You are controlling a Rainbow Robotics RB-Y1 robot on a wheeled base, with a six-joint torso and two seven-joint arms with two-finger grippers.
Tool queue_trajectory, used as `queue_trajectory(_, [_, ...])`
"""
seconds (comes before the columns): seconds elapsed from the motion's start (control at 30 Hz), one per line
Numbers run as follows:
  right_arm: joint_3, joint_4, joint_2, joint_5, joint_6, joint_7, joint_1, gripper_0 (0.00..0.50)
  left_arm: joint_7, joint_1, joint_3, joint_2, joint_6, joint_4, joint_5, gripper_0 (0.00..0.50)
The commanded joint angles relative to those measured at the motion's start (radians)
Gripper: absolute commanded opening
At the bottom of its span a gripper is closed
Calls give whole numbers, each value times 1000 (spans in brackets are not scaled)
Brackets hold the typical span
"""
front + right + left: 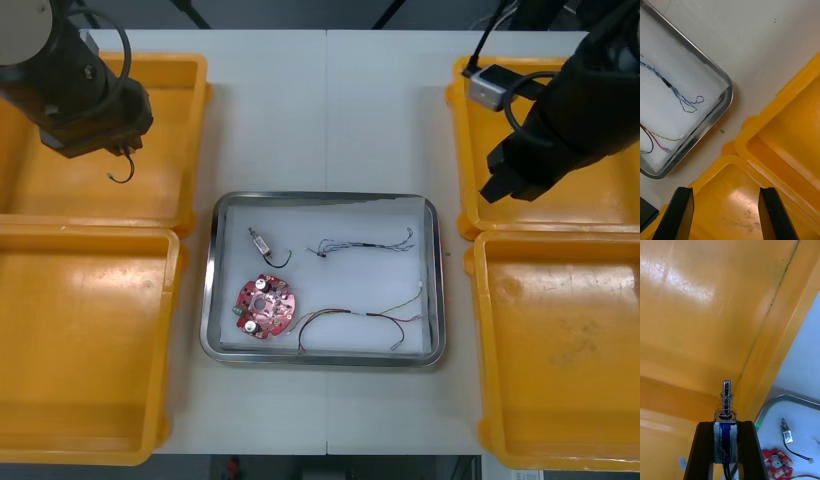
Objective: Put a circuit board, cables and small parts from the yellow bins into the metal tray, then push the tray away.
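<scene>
Left end effector [725, 424] clamped on small metal part [726, 397] over far left yellow bin [165, 120], right end effector [726, 190] apart; risk: dangling wire [121, 176] snagging that bin.

bright, even light comes from overhead. the metal tray [208, 300] casts a thin soft shadow on the table [330, 120] around its rim. glare streaks the yellow bin [685, 288] left of it.

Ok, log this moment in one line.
left gripper: shut on small spring-tipped metal part over far-left yellow bin; right gripper: open over right yellow bins; metal tray: round red circuit board, cables, second metal part
</scene>
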Motion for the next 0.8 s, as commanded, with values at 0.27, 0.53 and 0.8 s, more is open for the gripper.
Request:
queue_trajectory(0.27, [-223,-139,-119,-10,43,-309,203,500,375,-35,27,-130,114,-150,-31,0])
queue_trajectory(0.53, [-346,-205,-150,-4,47,-433,344,500,617,-34,-117,-265,125,-194,-209,0])
queue_trajectory(0.8, [-409,-234,-155,66,24,-441,477,500,648,43,-225,-414,119,-193,-434,0])
